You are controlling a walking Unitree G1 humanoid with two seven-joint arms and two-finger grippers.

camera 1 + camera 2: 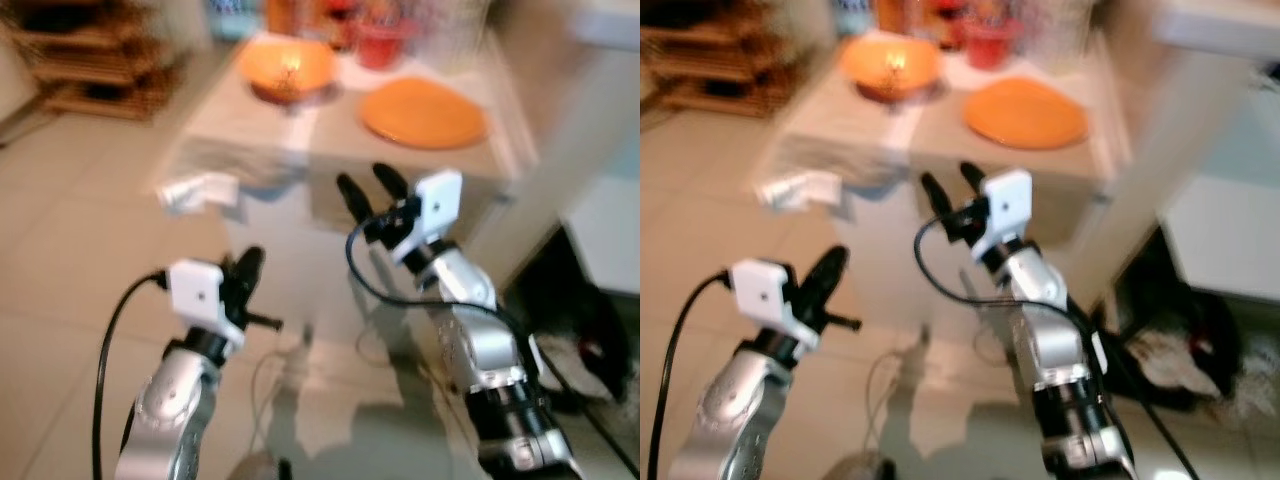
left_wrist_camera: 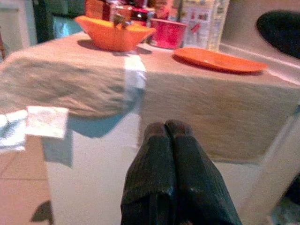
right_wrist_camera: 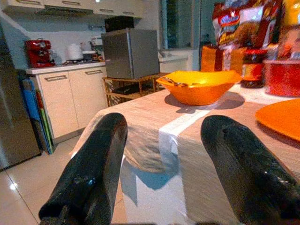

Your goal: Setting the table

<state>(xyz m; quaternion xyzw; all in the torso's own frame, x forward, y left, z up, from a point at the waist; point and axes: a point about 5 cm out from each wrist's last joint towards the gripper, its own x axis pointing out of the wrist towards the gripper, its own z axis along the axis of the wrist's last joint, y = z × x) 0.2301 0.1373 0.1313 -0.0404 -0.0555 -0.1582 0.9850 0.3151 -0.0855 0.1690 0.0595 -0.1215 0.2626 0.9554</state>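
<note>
A table with a beige cloth (image 1: pixel 250 130) stands ahead of me. On it rest an orange bowl (image 1: pixel 287 66), a flat orange plate (image 1: pixel 423 112) and a red cup (image 1: pixel 380 45). My right gripper (image 1: pixel 370 190) is raised in front of the table's near edge, below the plate, open with nothing between its fingers (image 3: pixel 89 178). My left gripper (image 1: pixel 250 265) hangs lower and further from the table, shut and empty; its fingers (image 2: pixel 173 173) are pressed together. The bowl (image 3: pixel 199 86) holds something small and dark.
A white cloth or paper (image 1: pixel 198 190) hangs off the table's near left corner. Snack bags and a jar (image 3: pixel 243 42) crowd the table's far side. A wooden rack (image 1: pixel 90 60) stands at the far left, a white cabinet (image 1: pixel 600 220) at the right. Tiled floor lies below.
</note>
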